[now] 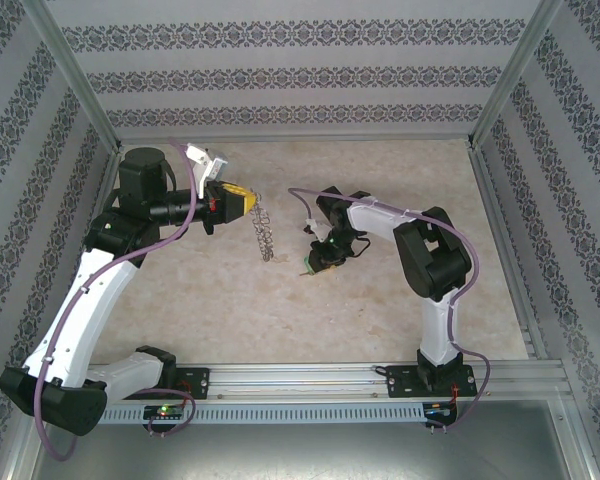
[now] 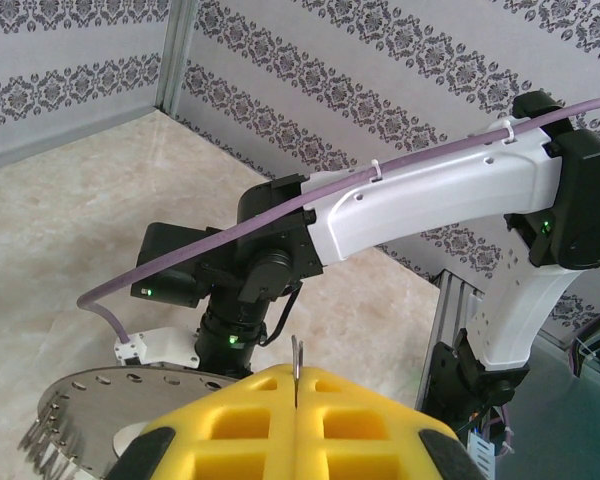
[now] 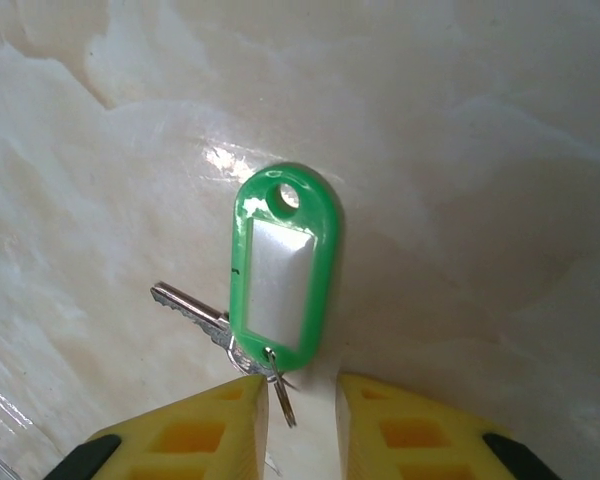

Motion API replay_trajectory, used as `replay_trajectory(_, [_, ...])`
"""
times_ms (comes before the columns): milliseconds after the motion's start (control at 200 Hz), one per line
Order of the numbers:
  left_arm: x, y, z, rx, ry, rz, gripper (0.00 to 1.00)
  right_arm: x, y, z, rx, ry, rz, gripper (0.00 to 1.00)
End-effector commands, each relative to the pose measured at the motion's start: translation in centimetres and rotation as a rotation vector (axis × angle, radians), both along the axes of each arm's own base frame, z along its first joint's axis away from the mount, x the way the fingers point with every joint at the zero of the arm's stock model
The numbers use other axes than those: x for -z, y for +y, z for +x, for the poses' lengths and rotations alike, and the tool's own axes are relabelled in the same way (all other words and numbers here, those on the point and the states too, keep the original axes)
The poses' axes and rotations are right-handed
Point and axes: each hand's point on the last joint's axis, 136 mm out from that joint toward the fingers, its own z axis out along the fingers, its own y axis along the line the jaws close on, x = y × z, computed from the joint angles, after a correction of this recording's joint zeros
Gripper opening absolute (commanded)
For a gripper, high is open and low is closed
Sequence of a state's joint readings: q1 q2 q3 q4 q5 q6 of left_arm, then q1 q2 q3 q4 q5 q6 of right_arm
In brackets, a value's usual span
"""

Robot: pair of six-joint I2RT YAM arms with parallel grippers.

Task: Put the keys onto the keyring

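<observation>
Keyring (image 1: 263, 232) hangs edge-on from the left gripper (image 1: 242, 201), whose fingers are clamped together on it, and nothing is threaded on yet. Further right, apart from it, the key (image 3: 190, 305) and its green tag (image 3: 278, 275) lie flat on the table (image 1: 230, 300). The right gripper (image 3: 300, 420) stands over them, jaws apart, straddling the small loop (image 3: 284, 402) without gripping.
</observation>
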State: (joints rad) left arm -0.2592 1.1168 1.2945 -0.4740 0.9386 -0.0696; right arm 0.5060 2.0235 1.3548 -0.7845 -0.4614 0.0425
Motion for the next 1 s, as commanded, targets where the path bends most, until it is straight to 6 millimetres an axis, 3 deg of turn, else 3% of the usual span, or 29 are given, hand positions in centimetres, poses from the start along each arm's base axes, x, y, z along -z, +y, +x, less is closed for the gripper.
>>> replay_trajectory(0, [-2.6, 0.2, 0.1, 0.006, -0.086, -0.034, 0.00, -0.2, 0.7, -0.1, -0.012, 0.020, 0.025, 0.24])
replay_trajectory(649, [-2.5, 0.1, 0.6, 0.006, -0.083, -0.032, 0.00, -0.6, 0.9, 0.1, -0.022, 0.015, 0.031, 0.07])
replay_trajectory(839, [-2.5, 0.1, 0.6, 0.005, -0.085, -0.031, 0.00, -2.2, 1.1, 0.2, -0.047, -0.030, 0.067, 0.01])
replay_trajectory(994, [-2.6, 0.1, 0.5, 0.007, -0.087, -0.032, 0.00, -5.2, 2.2, 0.3, -0.108, -0.133, 0.152, 0.00])
